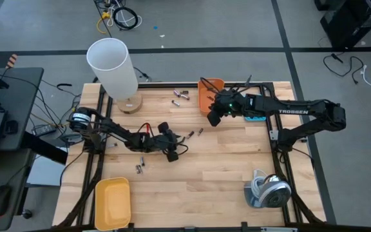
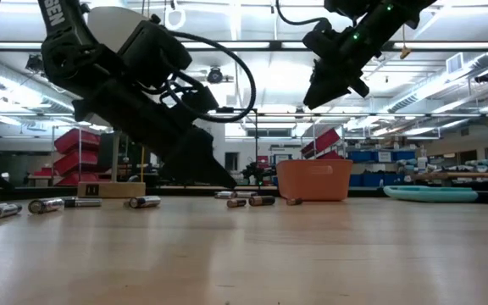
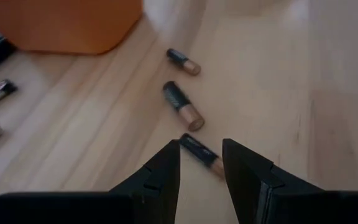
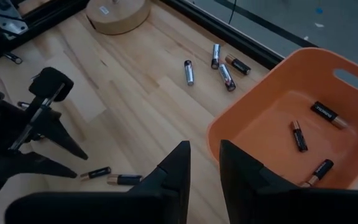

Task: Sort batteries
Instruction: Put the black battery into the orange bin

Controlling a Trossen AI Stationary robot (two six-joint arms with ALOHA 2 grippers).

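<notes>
Left claw (image 3: 201, 171) spread, straddling a battery (image 3: 201, 155) on the worktop (image 1: 224, 174); right claw (image 4: 205, 163), gap narrow and empty, above the orange bin (image 4: 278, 137).

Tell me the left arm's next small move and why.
Probably lower the left gripper a touch and close. Its fingers stand open, straddling one end of a black-and-copper battery on the wood, which lies loose, so a short descent should seat it. The right gripper hangs near the orange bin, which already holds a few similar cells.
</notes>
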